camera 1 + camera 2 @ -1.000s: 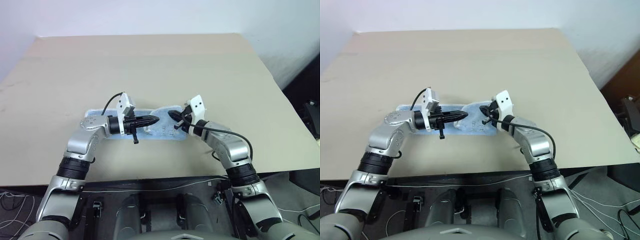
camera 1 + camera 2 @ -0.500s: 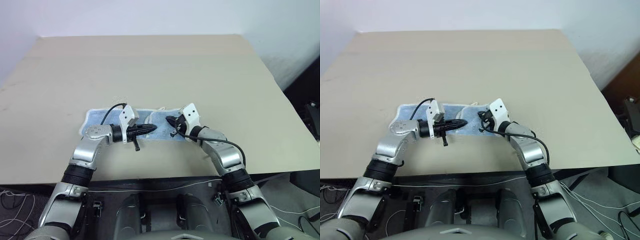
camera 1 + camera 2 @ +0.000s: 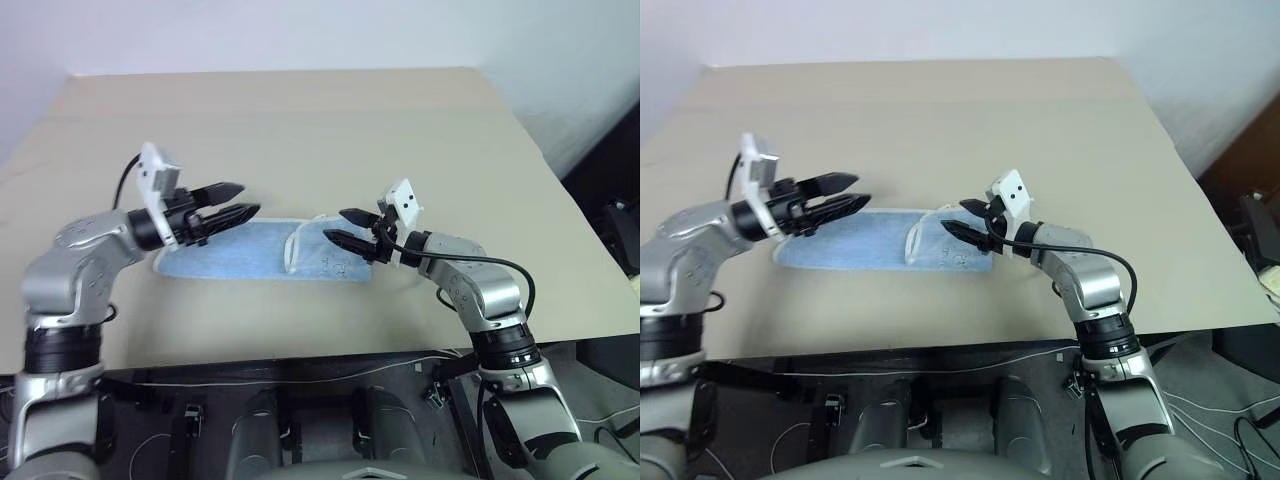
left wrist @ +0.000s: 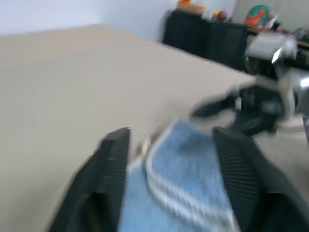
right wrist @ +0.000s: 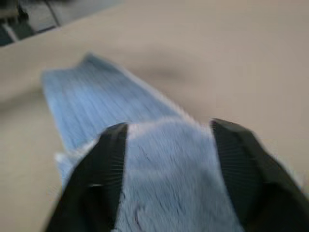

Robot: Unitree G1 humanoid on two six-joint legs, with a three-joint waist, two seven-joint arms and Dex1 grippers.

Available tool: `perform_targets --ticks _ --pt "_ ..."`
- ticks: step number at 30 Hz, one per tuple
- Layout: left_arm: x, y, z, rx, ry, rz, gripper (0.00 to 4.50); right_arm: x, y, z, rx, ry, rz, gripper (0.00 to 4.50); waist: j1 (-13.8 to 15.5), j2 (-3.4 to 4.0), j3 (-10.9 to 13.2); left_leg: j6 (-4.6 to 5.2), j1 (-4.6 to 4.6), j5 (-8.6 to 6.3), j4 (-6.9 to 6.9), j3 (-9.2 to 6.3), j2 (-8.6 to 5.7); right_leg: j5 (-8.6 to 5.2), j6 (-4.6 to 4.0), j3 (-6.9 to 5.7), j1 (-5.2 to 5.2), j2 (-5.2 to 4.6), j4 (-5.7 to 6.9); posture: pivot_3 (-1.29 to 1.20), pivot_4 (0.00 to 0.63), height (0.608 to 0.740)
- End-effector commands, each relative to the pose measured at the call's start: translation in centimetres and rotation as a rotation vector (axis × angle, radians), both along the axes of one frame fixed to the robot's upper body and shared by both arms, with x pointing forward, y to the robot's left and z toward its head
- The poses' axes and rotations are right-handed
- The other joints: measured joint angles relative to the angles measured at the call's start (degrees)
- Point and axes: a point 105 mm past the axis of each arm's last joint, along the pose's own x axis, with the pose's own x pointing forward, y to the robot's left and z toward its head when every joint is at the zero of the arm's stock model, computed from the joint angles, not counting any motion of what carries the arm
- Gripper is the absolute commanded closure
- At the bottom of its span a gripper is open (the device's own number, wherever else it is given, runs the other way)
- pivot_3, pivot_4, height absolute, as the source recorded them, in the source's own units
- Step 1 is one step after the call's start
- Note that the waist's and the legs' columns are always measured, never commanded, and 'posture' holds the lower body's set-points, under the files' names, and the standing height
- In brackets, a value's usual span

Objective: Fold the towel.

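The towel [image 3: 235, 250] is a light blue strip lying flat across the tan table [image 3: 300, 130], near its front edge, with a whitish seam crossing it right of the middle. My left gripper [image 3: 250, 198] hovers open above the towel's left part, holding nothing. In the left wrist view its black fingers [image 4: 108, 164] stand apart with the towel [image 4: 193, 159] beyond them. My right gripper [image 3: 334, 224] is open just above the towel's right part. Its fingers [image 5: 108, 159] frame the towel [image 5: 164, 164] without touching it.
The table's front edge [image 3: 300, 350] runs just below the towel. Wide bare tabletop stretches behind the towel and to both sides. Dark furniture [image 3: 625, 230] stands off the table's right side.
Both grippers went from shut to open and rose off the towel. The left arm swung out to the left and up. The towel now lies let go, flatter on the table.
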Motion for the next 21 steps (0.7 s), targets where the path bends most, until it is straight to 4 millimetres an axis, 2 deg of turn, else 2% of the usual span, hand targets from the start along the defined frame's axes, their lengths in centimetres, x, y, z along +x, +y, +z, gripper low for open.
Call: perform_targets --ticks 1,2,6,10,14,16,19,21 --pt "-2.0 1.7 0.8 0.025 -0.006 0.065 0.25 -0.5 0.8 1.2 -0.050 -0.080 0.081 0.21 -0.06 -0.02 0.00 -0.01 -0.01 0.00 -0.02 -0.01 0.00 0.00 0.00 -0.01 -0.13 0.00 -0.01 0.00 0.150 0.692" --pt "-2.5 2.3 0.6 0.033 0.007 0.090 0.05 -0.4 1.0 1.0 -0.071 -0.094 0.088 0.04 -0.03 -0.01 0.01 -0.01 -0.04 0.00 -0.02 -0.01 0.01 0.00 0.00 -0.02 -0.20 0.00 -0.01 0.00 0.150 0.692" --pt "-3.9 4.3 0.4 0.038 0.036 0.197 0.05 -0.1 1.7 0.8 -0.094 -0.110 0.118 0.04 0.06 0.00 0.02 -0.03 -0.06 -0.01 -0.08 0.02 0.06 0.00 -0.03 -0.02 -0.26 -0.02 -0.05 0.00 0.150 0.692" --pt "-4.6 7.0 0.1 0.003 0.060 0.437 0.05 -0.4 2.7 0.8 -0.102 -0.120 0.170 0.04 -0.01 -0.01 0.02 -0.03 -0.07 -0.01 -0.23 0.13 0.22 0.01 -0.04 -0.01 -0.31 -0.06 -0.16 0.00 0.150 0.692" --pt "-5.5 7.4 -0.4 -0.184 0.128 0.537 0.05 -0.3 2.8 0.3 -0.161 -0.158 0.190 0.04 -0.03 -0.02 0.01 -0.08 -0.06 0.01 -0.44 0.17 0.21 0.01 -0.04 -0.01 -0.37 -0.06 -0.26 0.00 0.150 0.692" --pt "-5.7 7.4 -1.3 -0.257 0.188 0.593 0.05 -0.5 2.7 -0.3 -0.205 -0.170 0.207 0.04 -0.01 -0.03 0.00 -0.10 -0.06 0.03 -0.46 0.19 0.03 0.01 -0.04 -0.01 -0.36 -0.05 -0.28 0.00 0.150 0.692" --pt "-6.2 7.4 -3.6 -0.236 0.303 0.672 0.05 -0.3 2.5 -0.7 -0.237 -0.181 0.211 0.04 -0.06 -0.05 -0.01 -0.11 -0.03 0.04 -0.45 0.18 -0.01 0.01 -0.03 -0.01 -0.28 -0.05 -0.24 0.00 0.150 0.692" --pt "-6.0 8.2 -4.8 -0.255 0.380 0.766 0.05 -0.2 2.4 -0.4 -0.242 -0.189 0.214 0.04 -0.07 -0.05 -0.01 -0.13 -0.02 0.05 -0.42 0.17 -0.02 0.01 -0.03 -0.01 -0.26 -0.05 -0.20 0.00 0.150 0.692"
